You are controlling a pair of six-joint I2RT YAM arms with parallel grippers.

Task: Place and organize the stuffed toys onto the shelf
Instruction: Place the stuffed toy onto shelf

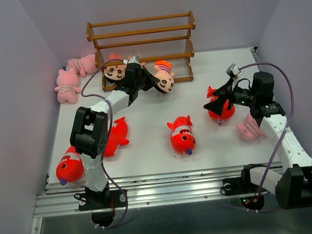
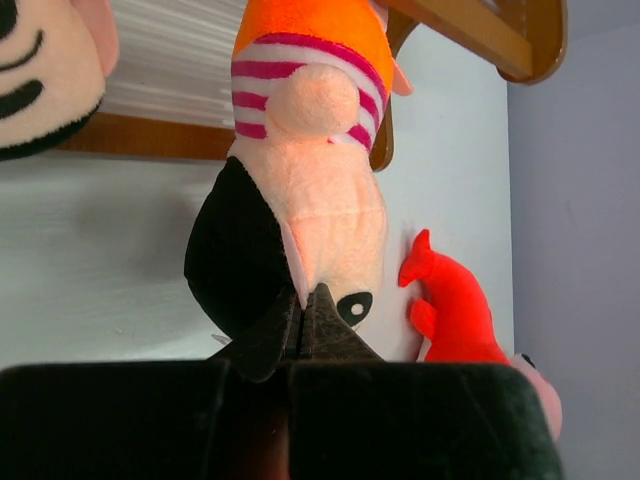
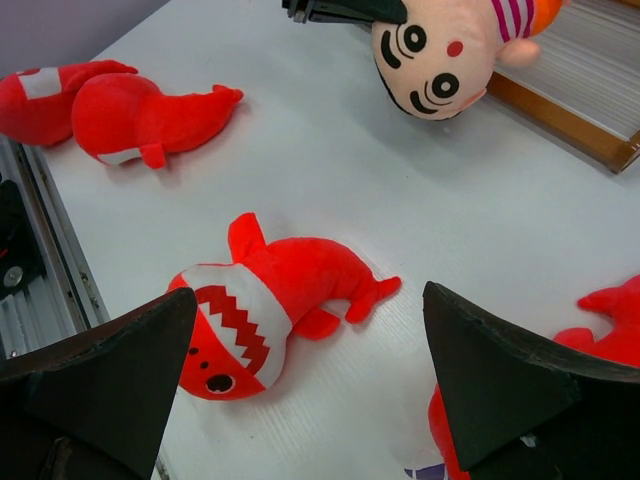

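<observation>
The left gripper [image 2: 305, 305] was clamped on a boy doll [image 1: 165, 83] by its head (black hair and cheek pinched), just before the lowest tier of the shelf [image 1: 139, 33]; the right gripper [image 1: 218, 101] hung over a red fish [image 1: 225, 111], fingers wide apart, holding nothing.

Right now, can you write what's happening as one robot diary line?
left fingers: shut on boy doll | doll: in front of shelf | right fingers: open, empty
</observation>
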